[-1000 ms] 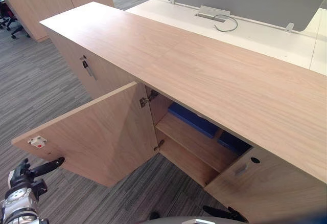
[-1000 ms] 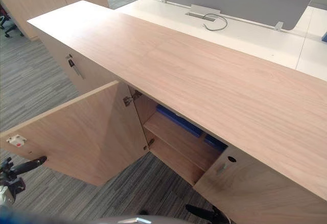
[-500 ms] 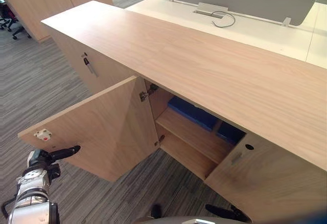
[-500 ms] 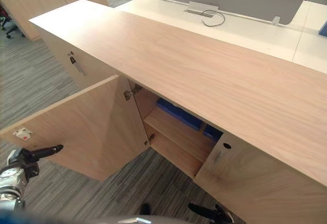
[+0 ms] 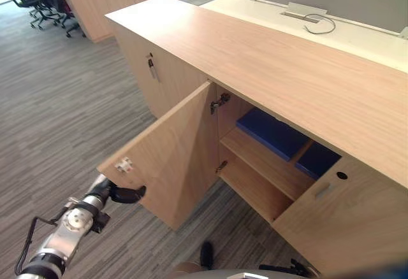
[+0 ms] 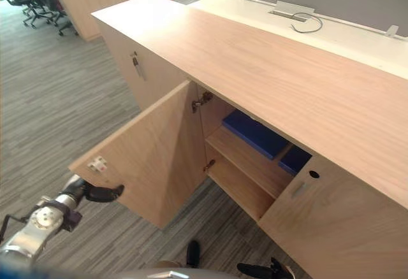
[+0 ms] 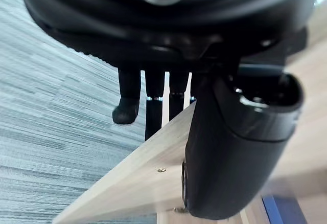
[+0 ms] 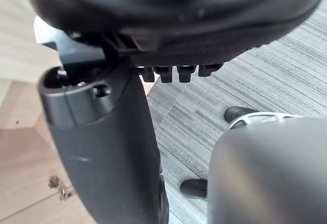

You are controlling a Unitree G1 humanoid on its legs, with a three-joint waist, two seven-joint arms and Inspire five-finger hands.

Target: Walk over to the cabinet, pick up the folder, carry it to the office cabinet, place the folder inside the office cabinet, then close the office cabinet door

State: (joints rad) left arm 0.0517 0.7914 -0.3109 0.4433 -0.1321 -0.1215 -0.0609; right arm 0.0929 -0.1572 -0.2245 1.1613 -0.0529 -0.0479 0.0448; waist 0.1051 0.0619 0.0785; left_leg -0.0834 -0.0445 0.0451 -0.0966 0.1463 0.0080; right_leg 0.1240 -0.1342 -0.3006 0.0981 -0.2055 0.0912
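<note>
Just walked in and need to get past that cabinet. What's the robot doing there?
The office cabinet has its door standing wide open. A blue folder lies flat on the upper shelf inside, with a second blue item beside it. The robot's left hand is at the door's free edge, fingers straight, apparently about to push it closed. Its right hand hangs low, away from the door.

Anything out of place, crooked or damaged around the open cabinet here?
Nothing stands out. The cabinet door stands wide open and looks straight on its hinges, with the left hand open at its outer edge. The blue folders lie flat on the upper shelf inside, not sticking out.
</note>
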